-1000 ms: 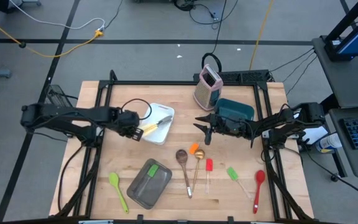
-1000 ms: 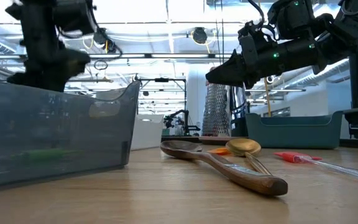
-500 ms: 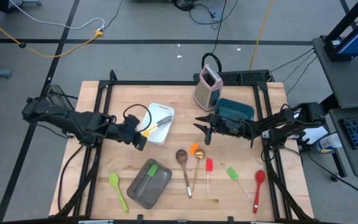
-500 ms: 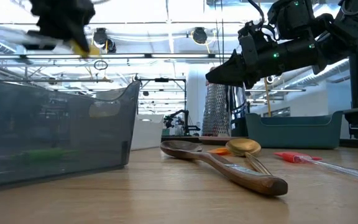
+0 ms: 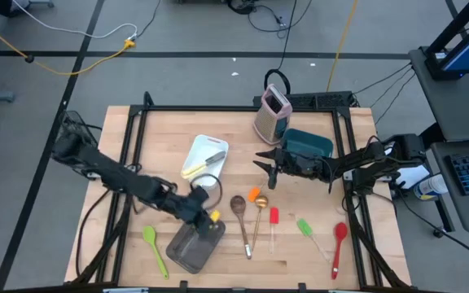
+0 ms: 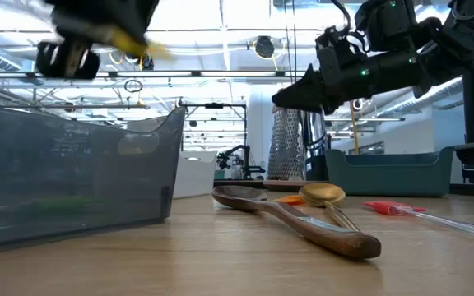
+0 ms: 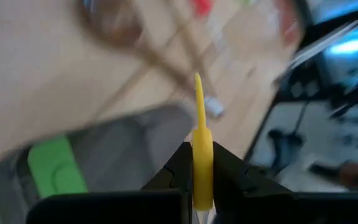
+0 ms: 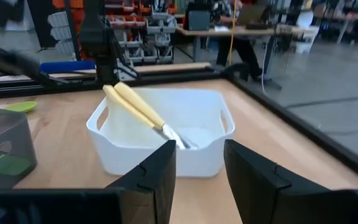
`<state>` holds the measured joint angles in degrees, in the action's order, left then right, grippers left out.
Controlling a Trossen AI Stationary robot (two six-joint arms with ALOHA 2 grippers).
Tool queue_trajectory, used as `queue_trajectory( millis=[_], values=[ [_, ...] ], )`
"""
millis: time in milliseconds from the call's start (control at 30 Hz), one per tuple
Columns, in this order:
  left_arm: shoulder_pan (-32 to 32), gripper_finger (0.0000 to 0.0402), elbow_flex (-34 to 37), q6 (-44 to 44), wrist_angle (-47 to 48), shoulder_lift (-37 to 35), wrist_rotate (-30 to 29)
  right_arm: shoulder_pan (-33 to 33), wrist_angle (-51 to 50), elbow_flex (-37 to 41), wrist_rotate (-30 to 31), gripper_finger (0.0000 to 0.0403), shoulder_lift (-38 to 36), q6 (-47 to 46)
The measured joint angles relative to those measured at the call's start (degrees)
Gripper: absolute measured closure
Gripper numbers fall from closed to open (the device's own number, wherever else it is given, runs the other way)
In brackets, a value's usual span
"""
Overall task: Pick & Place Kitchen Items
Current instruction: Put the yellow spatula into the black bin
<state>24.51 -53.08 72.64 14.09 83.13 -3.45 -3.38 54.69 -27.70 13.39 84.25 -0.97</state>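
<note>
The left gripper hangs over the grey pan, its fingers pinching a yellow spatula. A green spatula lies in the pan. The right gripper waits near the teal bin with its fingers spread, holding nothing. Two yellow-handled knives lie in the white tray.

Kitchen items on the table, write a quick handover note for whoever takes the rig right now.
Left hand: shut on a yellow spatula, above the grey bin.
Right hand: open, empty, hovering beside the teal bin.
Done: green spatula in the grey bin; yellow-handled knives in the white tray.
Left on the table: wooden spoon, gold spoon, orange spatula, red spatula, red spoon, two green spatulas.
</note>
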Motion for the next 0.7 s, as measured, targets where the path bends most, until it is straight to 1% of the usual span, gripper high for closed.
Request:
queue_trajectory(
  millis=[67, 133, 200, 333, 400, 533, 700],
  values=[
    [0.00, 0.0375, 0.00, 1.19, 0.48, 2.68, 2.67, -0.02, 1.22, 0.00, 0.00, 0.0275, 0.00, 1.68],
    [0.00, 0.0383, 0.00, 3.85, 0.81, 4.96, 3.34, -0.02, 2.39, 0.00, 0.00, 0.0275, 0.00, 3.43],
    [0.45, 0.0388, 0.00, 5.63, 0.70, 6.63, 1.89, -0.02, 4.13, 0.00, 0.00, 0.0275, 0.00, 5.46],
    [1.64, 0.0387, 0.00, 2.57, 0.32, 8.26, -0.64, -0.02, 7.80, 0.00, 0.02, 0.0275, 0.00, 9.79],
    [2.14, 0.0377, 0.00, 2.55, 0.31, 8.94, -1.75, -0.04, 9.32, 0.00, 0.02, 0.0275, 0.00, 11.64],
    [3.51, 0.0365, 0.00, 5.98, -0.21, 10.44, -2.35, -0.07, 11.64, 0.00, 0.04, 0.0275, 0.00, 15.28],
    [5.13, 0.0379, 0.03, 11.08, -2.25, 13.54, -2.17, -0.07, 14.25, 0.00, 0.04, 0.0275, 0.00, 19.20]
  ],
)
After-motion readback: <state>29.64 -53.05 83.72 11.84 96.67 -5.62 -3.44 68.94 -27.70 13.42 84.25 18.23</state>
